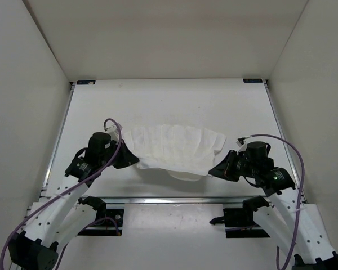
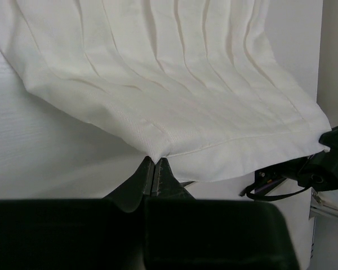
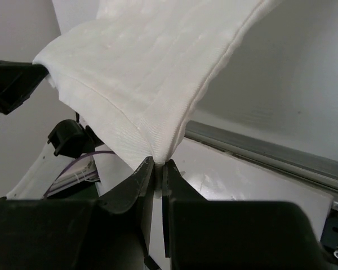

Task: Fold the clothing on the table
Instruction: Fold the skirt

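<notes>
Looking down from above, you see the table (image 1: 169, 101) running on past the pleated white garment (image 1: 174, 147) to the far wall (image 1: 169, 39), the cloth's near edge lifted just behind the front rail (image 1: 174, 198). The wrist views show the grips: left gripper (image 2: 155, 169) and right gripper (image 3: 158, 166) each clamped tight on a hem corner.

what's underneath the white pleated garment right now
The near edge of the clothing is lifted, pinched by the left gripper and right gripper; beneath it only bare table shows. Farther back the fabric covers what is under it.
</notes>
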### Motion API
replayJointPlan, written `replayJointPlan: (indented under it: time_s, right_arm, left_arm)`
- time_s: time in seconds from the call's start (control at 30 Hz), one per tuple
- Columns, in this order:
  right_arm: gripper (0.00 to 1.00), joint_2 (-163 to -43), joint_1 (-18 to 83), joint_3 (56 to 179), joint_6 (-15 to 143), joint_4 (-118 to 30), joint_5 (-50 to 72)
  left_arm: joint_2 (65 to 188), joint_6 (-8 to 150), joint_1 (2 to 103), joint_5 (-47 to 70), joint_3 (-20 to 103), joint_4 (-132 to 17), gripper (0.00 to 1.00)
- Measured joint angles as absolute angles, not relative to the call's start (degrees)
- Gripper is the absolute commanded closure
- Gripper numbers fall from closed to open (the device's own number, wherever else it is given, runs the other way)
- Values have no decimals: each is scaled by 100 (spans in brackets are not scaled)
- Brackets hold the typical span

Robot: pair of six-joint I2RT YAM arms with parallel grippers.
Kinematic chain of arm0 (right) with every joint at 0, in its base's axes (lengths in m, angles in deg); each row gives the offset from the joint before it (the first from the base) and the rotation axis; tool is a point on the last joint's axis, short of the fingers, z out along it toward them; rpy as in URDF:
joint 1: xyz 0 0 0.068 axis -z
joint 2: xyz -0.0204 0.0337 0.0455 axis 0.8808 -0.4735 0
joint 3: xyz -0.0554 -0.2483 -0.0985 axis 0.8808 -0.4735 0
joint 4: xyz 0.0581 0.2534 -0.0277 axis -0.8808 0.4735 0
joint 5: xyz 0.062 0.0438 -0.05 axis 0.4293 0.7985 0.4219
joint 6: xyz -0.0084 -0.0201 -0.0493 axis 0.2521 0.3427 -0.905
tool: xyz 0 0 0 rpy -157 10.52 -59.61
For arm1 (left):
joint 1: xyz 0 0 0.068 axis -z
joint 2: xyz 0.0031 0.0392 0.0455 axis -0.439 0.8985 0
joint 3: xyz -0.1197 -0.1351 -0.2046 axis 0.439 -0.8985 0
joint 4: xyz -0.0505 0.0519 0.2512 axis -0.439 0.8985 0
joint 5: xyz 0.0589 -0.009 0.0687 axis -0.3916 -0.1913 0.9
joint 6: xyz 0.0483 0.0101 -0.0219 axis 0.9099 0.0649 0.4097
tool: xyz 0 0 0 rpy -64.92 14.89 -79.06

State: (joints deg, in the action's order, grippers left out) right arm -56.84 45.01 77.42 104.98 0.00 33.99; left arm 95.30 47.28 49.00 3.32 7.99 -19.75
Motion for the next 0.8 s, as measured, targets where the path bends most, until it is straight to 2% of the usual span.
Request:
replayJointPlan:
  time_s: [0.1, 0.17, 0.33, 0.37, 0.4, 0.43, 0.47, 0.5, 0.6, 0.7, 0.8]
  right_arm:
    - [100, -5492, 4350, 7742, 10785, -11, 3296]
    - [100, -5645, 4634, 7742, 10826, -146, 3430]
    - [100, -7029, 5705, 7919, 10855, -1110, 3976]
    - [95, -7413, 5788, 8061, 10857, -1355, 3963]
    - [87, -7875, 5856, 8241, 10855, -1626, 3941]
    - [74, -8390, 5915, 8463, 10828, -1925, 3946]
    - [64, -8819, 5961, 8697, 10789, -2161, 3922]
    - [60, -9383, 6020, 9030, 10658, -2378, 3823]
    - [40, -10642, 6081, 10055, 10166, -2642, 3559]
    - [34, -11048, 6009, 10538, 9723, -2741, 3251]
    - [34, -10854, 5950, 10437, 9441, -2721, 2844]
  left_arm:
    - [9464, 4719, 4821, 361, 863, -1853, 100]
    - [9641, 4723, 4627, 258, 972, -1885, 100]
    - [11005, 4706, 4249, -131, 1501, -2548, 100]
    - [11447, 4708, 4185, -192, 1700, -2694, 98]
    - [11945, 4706, 4102, -269, 1958, -2871, 77]
    - [12507, 4736, 4004, -328, 2253, -3035, 47]
    - [13036, 4778, 3903, -323, 2578, -3134, 38]
    - [13530, 4791, 3774, -315, 2891, -3278, 34]
    - [14522, 4677, 3405, -315, 3278, -3855, 34]
    - [14657, 4588, 3215, -319, 3061, -4043, 34]
    - [14319, 4579, 3283, -310, 2677, -4137, 34]
